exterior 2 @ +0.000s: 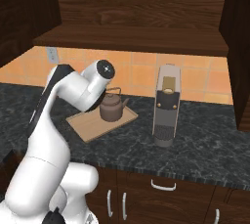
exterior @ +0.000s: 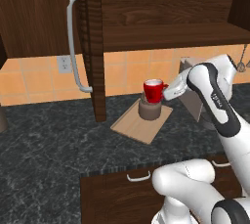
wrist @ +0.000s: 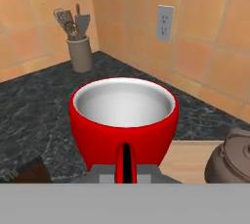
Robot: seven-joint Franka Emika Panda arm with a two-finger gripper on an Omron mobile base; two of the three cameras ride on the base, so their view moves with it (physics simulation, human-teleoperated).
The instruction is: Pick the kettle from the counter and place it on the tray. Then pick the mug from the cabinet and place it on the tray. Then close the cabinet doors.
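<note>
Gripper (exterior: 168, 91) of mine clamped on red mug's (exterior: 153, 91) handle, upright above kettle (exterior 2: 111, 107) on wooden tray (exterior: 141, 124).

Base views flank the arm, sharing the tray (exterior: 141, 125) (opposite sides); hand view sits close behind the mug (wrist: 124, 120).

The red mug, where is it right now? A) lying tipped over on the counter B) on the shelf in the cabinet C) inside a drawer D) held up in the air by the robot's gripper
D: the red mug is upright in the air, gripped at its handle by the gripper, hanging just above the kettle that sits on the tray.
</note>
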